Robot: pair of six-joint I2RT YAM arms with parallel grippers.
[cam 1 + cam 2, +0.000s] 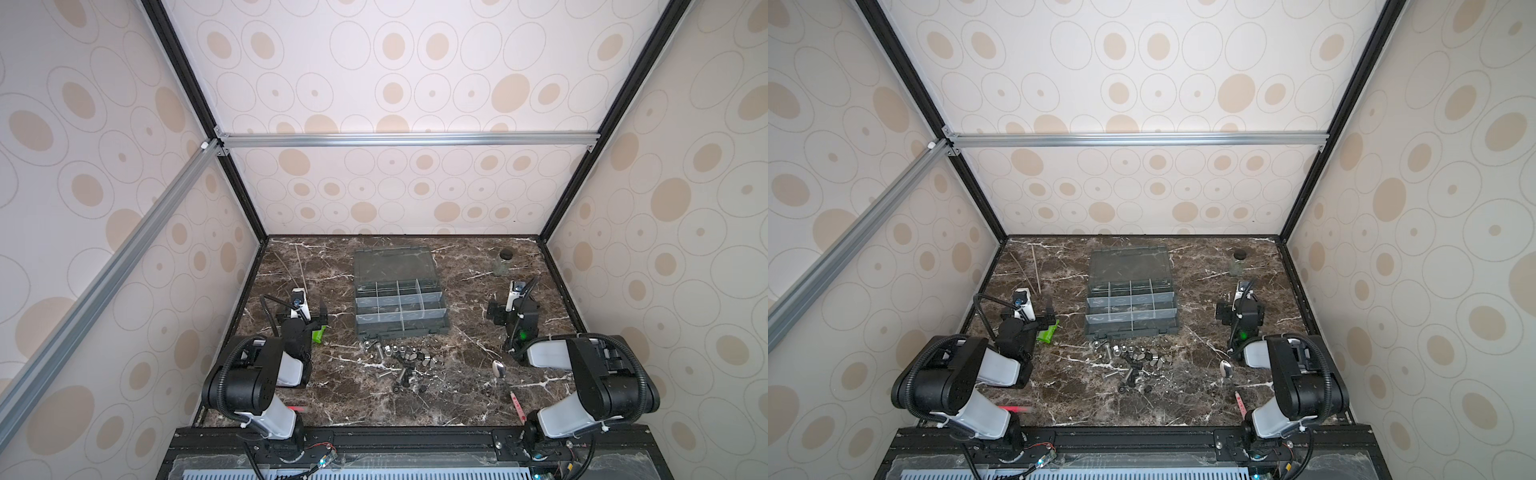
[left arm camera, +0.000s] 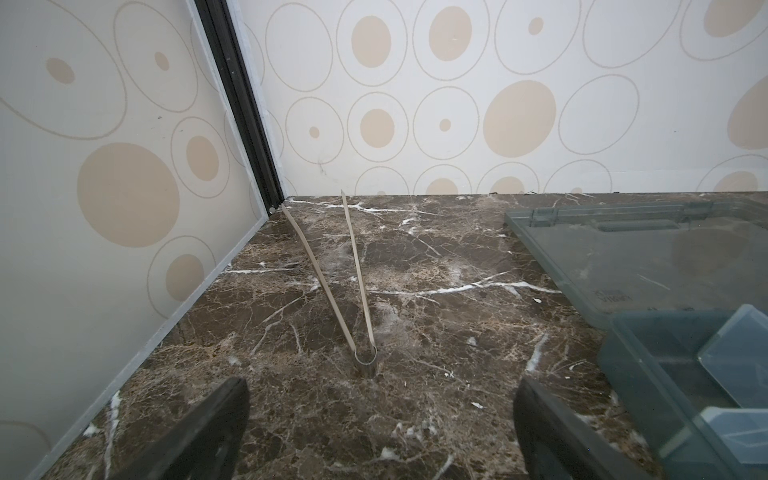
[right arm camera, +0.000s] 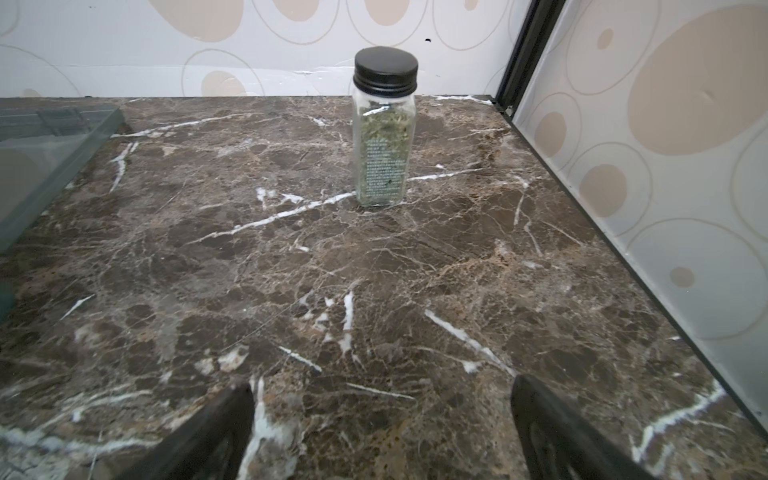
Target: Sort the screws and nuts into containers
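A dark brown marble desk carries a grey plastic organizer box in its middle, nearer the far edge. The box's clear hinged lid is open and lies flat, reaching towards the far edge. The box is split into small rectangular compartments by translucent dividers.

The short silver and dark hex-head screws and the small hexagonal silver and black nuts lie mixed in a loose pile on the desk. The pile sits just in front of the box's front wall, between it and the desk's front edge. It shows in both top views.

The left hand is near the desk's left edge, beside the box, with its dark fingers spread wide and gripping nothing. Two thin pale wooden sticks joined at a small metal loop run from in front of it towards the far left corner. A small green object lies just beside this hand.

The right hand is near the right edge, also wide open and empty. A small glass jar with a black lid stands upright towards the far right corner. A metal spoon lies to the right of the pile.
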